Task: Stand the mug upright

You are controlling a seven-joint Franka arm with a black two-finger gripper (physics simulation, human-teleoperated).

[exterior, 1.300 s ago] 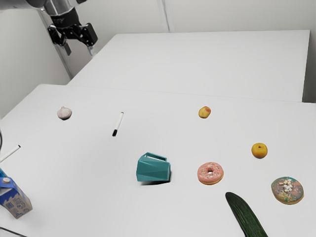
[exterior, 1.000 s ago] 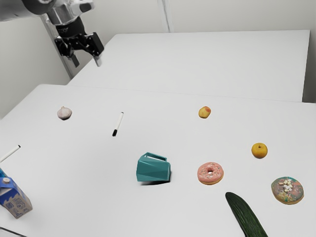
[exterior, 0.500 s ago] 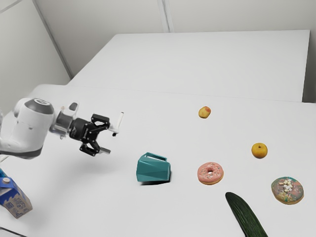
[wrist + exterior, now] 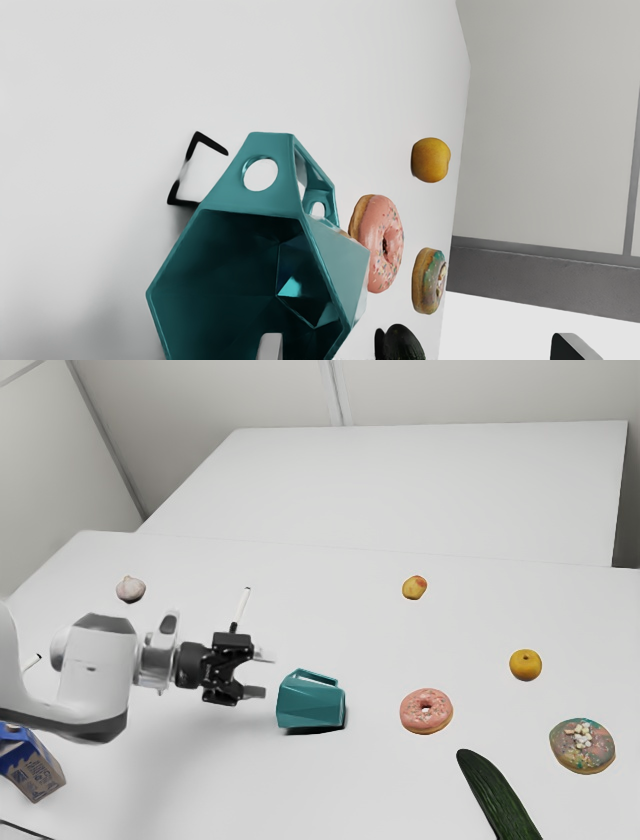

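My gripper (image 4: 262, 674) is low over the table in the exterior view, its fingers apart and pointing at the teal mug (image 4: 311, 702), a short way off its near end. The mug lies on its side, its handle toward the far side of the table. In the wrist view the open mouth of the mug (image 4: 240, 280) faces my hand. My gripper (image 4: 415, 347) stands open there, one fingertip overlapping the mug's mouth in the picture; no contact can be made out.
Beyond the mug are a pink donut (image 4: 426, 711), a sprinkled donut (image 4: 582, 746), a cucumber (image 4: 498, 796) and an orange fruit (image 4: 525, 665). A marker (image 4: 241, 609) lies behind my gripper. Garlic (image 4: 130, 589) and a blue carton (image 4: 32, 765) sit toward the exterior view's left.
The arm came down from the upper left to table level, then my gripper moved nearer the mug and stayed open. The mug has not moved.
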